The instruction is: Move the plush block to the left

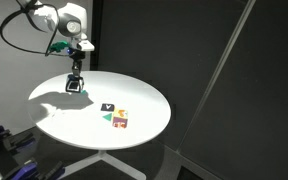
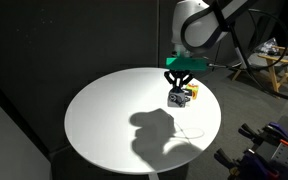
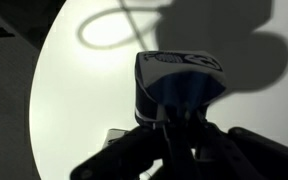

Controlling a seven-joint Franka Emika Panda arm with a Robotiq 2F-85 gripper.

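The plush block [image 1: 76,87] has a blue face and white faces with dark marks. It sits between my gripper's [image 1: 76,82] fingers near the far left part of the round white table [image 1: 149,100]. It also shows in an exterior view [image 2: 177,98] under the gripper [image 2: 179,93]. In the wrist view the plush block [image 3: 179,75] fills the middle, with the dark fingers of the gripper [image 3: 179,118] shut on its sides. It does not touch the table.
A small flat black-and-white block [image 1: 108,107] and a red-yellow block [image 1: 121,121] with a green triangle lie near the table's middle. Dark curtains surround the table [image 2: 104,125]. A wooden frame [image 2: 274,62] stands beyond it.
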